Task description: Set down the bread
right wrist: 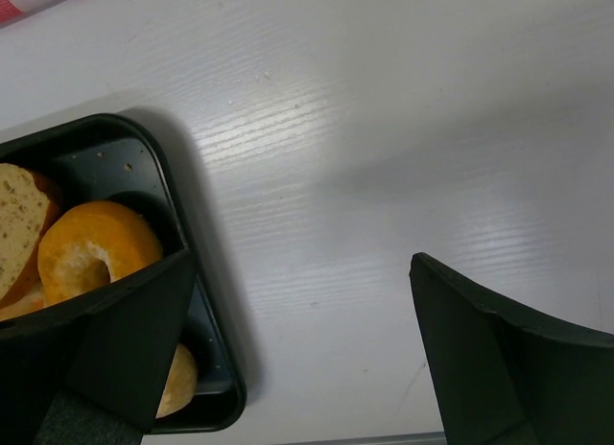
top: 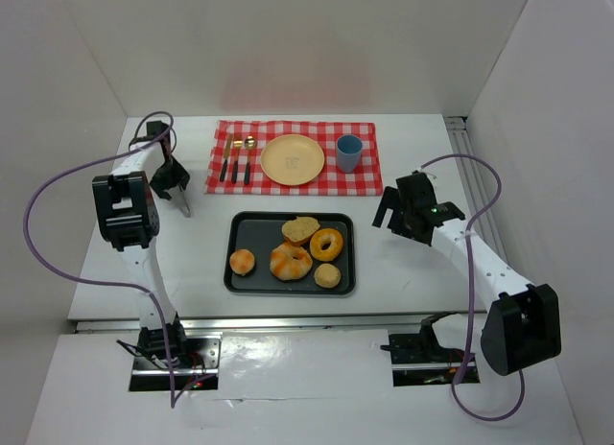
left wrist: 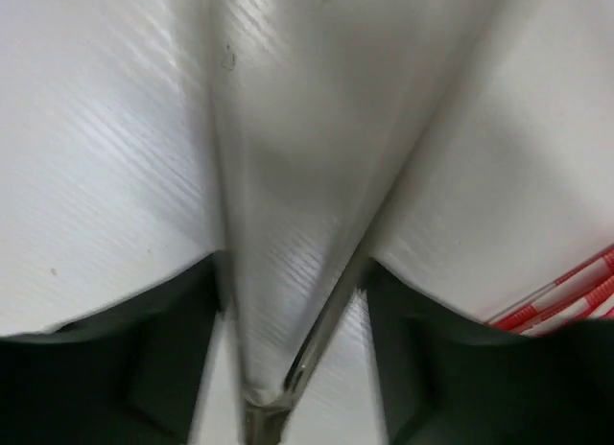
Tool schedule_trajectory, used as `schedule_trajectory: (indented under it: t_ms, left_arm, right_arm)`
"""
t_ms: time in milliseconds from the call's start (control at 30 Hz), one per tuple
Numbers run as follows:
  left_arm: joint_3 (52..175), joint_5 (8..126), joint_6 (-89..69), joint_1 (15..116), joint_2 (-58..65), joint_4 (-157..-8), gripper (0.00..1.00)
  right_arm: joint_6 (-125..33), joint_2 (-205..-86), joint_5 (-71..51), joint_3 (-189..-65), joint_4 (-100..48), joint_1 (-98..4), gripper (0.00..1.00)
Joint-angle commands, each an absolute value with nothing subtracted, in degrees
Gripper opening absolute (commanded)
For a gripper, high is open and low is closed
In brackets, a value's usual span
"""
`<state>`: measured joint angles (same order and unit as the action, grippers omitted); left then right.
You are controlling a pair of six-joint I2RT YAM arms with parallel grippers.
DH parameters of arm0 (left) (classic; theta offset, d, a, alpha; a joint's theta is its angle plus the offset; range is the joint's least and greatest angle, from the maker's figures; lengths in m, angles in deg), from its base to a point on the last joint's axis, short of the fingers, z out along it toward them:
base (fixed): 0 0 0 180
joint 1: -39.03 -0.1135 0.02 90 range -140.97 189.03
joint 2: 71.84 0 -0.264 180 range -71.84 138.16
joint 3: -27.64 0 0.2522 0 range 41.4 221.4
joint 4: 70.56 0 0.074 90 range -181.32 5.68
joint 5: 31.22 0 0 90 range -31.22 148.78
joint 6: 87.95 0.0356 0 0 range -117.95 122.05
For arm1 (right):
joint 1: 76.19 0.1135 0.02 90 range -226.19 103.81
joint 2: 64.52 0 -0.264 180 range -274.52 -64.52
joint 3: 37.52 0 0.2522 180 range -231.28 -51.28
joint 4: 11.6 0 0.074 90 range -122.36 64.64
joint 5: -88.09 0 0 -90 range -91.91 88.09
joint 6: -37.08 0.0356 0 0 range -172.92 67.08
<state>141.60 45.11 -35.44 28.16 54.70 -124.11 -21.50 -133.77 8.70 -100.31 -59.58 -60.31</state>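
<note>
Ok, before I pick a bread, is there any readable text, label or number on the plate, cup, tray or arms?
None can be read.
Yellow plate: a faint grey mark at its centre, too small to read.
Blue cup, black tray, red checked placemat: no print visible.
Right gripper: a green light beside it, no lettering.

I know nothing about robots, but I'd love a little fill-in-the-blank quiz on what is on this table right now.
1. The pastries lie in a black tray, and there are ____ of them.
2. The yellow plate on the checked placemat has ____ bread on it.
3. To the right of the plate stands a ____ cup.
4. The ring-shaped donut sits on the side of the tray nearer the ____ gripper.

Missing words: five; no; blue; right
</note>
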Motion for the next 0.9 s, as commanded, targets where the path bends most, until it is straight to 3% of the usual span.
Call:
schedule_trajectory:
  t_ms: [0, 100, 133, 233, 467, 633, 767, 867]
  left_arm:
    - [141.25, 44.54, -34.77, 28.13, 54.99, -122.12, 0.62]
    - [140.02, 42.87, -34.77, 29.80, 50.70, -121.59, 0.46]
    - [140.01, 42.09, -34.77, 30.50, 49.28, -121.06, 0.36]
    - [138.69, 41.03, -34.25, 31.82, 42.45, -120.53, 0.24]
    - [135.19, 44.10, -30.21, 37.62, 26.80, -122.02, 0.23]
    - [130.09, 45.78, -25.46, 50.07, 19.57, -127.29, 0.26]
    - [124.91, 45.86, -23.87, 59.23, 14.12, -132.47, 0.31]
    - [122.52, 47.35, -25.19, 63.63, 9.48, -135.47, 0.42]
  right_arm:
    - [-21.80, -133.69, 8.46, -100.76, -57.35, -59.93, 1.00]
    - [-21.28, -133.69, 8.46, -101.81, -57.88, -59.93, 1.00]
    - [-21.28, -133.69, 8.46, -101.81, -57.88, -59.93, 1.00]
    - [-21.28, -133.69, 7.93, -101.81, -57.88, -59.93, 1.00]
    - [-21.28, -133.16, 8.46, -102.34, -58.41, -59.93, 1.00]
    - [-22.33, -132.63, 9.69, -102.87, -58.41, -59.93, 1.00]
    - [-22.95, -132.63, 10.83, -103.48, -58.94, -59.93, 1.00]
    - [-23.47, -132.02, 11.35, -103.48, -59.46, -59.93, 1.00]
